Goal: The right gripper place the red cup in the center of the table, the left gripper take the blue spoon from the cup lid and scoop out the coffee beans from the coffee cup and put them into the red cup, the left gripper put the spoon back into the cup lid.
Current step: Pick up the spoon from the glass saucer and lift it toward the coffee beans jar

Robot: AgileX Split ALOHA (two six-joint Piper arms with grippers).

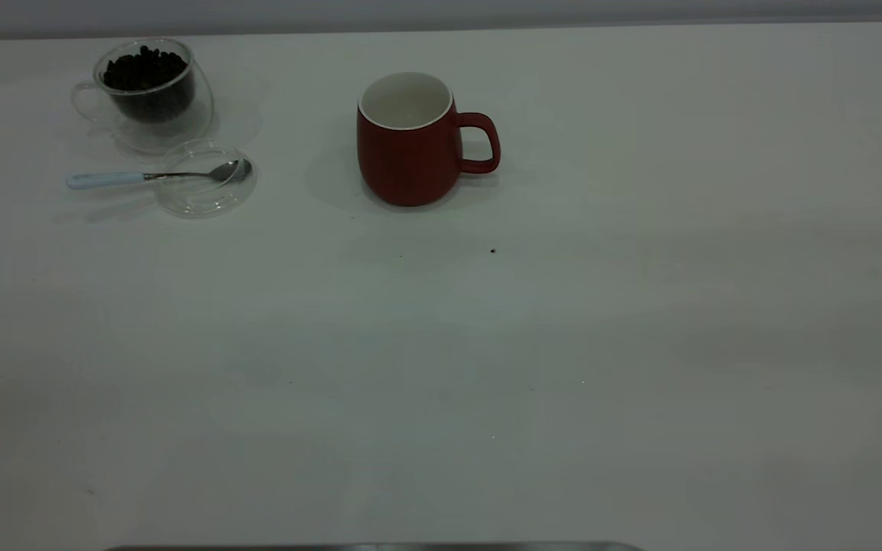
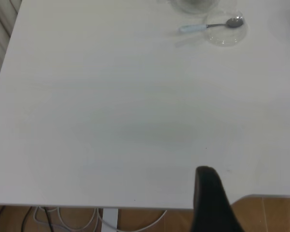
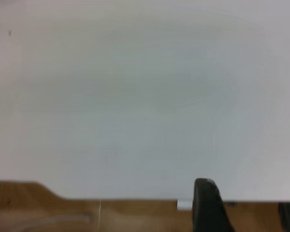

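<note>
The red cup stands upright near the middle of the white table, its handle pointing right and its white inside bare. At the far left the glass coffee cup holds a heap of dark coffee beans. Just in front of it lies the clear cup lid. The blue spoon rests with its bowl in the lid and its pale handle out to the left. Neither arm shows in the exterior view. My left gripper hangs over the table's near edge, far from the spoon and lid. My right gripper sits at the same edge, over bare table.
A small dark speck lies in front of the red cup. Beyond the table's edge the wrist views show a wooden floor and white cables under the table.
</note>
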